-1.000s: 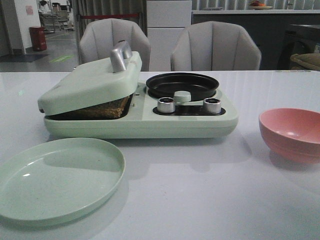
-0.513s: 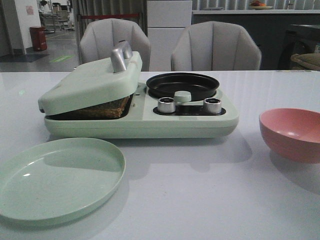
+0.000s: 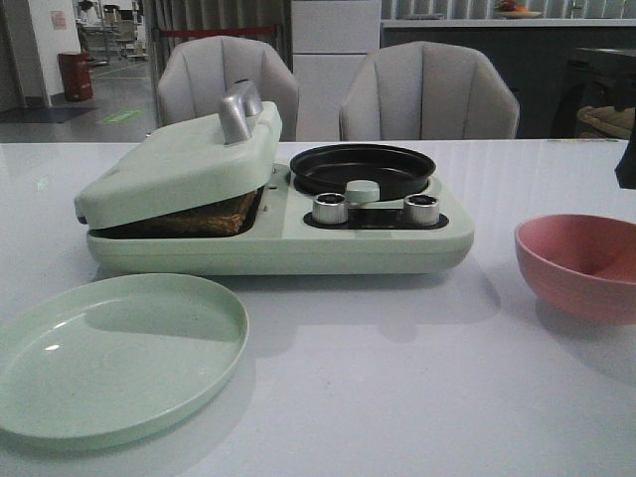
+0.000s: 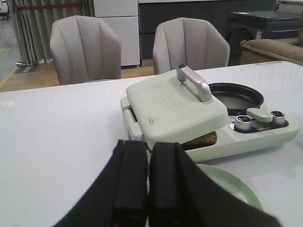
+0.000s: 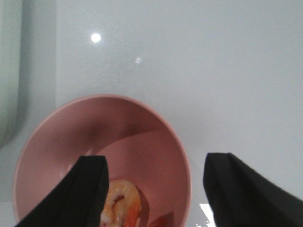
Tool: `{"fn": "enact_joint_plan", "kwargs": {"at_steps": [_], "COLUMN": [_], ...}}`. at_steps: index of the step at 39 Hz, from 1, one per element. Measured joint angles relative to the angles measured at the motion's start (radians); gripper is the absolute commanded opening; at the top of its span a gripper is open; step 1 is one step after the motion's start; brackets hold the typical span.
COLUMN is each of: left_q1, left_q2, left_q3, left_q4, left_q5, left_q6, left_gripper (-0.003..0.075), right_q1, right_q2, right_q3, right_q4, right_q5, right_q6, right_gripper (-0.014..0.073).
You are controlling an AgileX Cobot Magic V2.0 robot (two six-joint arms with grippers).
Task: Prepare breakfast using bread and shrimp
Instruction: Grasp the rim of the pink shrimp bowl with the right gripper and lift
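The bread [image 3: 214, 214] lies in the pale green appliance [image 3: 298, 238], its brown edge [image 4: 201, 140] showing under the nearly closed lid [image 3: 179, 164]. In the right wrist view a curved orange-pink shrimp [image 5: 120, 201] lies at the bottom of the pink bowl [image 5: 142, 127]. My right gripper [image 5: 154, 189] hangs open above that bowl, one finger over the shrimp's side and the other outside the rim. My left gripper [image 4: 148, 184] is shut on nothing, held back from the appliance [image 4: 189, 109], above the table near the green plate [image 4: 227, 184].
The appliance's black round pan [image 3: 363, 167] sits behind two silver knobs [image 3: 330, 208]. A green plate [image 3: 109, 353] lies at the front left, and the pink bowl [image 3: 581, 263] stands at the right. A dark part of my right arm [image 3: 626, 159] shows at the right edge. Two chairs [image 3: 427, 94] stand behind the table.
A dark part of my right arm has come into the front view at the right edge, and its shadow now darkens the pink bowl. Appliance and plate have not moved.
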Motion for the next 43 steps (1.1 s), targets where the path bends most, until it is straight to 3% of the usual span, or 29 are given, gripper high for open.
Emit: {"fn": "enact_joint_plan", "kwargs": {"at_steps": [15, 18, 24, 43], "left_q1": [0.000, 0.000, 0.000, 0.000], "left_q2": [0.000, 0.000, 0.000, 0.000], "left_q3": [0.000, 0.000, 0.000, 0.000], "left_q4": [0.000, 0.000, 0.000, 0.000], "left_q5": [0.000, 0.000, 0.000, 0.000], "left_q6": [0.000, 0.000, 0.000, 0.000], "left_gripper": [0.0114, 0.0114, 0.0113, 0.0114], "right_q1": [-0.004, -0.004, -0.004, -0.002], "right_q2": [0.209, 0.243, 0.294, 0.273], "right_q3": [-0.085, -0.093, -0.117, -0.247], "right_q4": [-0.021, -0.023, -0.025, -0.015], "right_q5": [0.010, 0.010, 0.013, -0.024], "right_q6": [0.000, 0.000, -0.003, -0.003], "right_gripper": [0.0509, 0.0420, 0.0133, 0.0151]}}
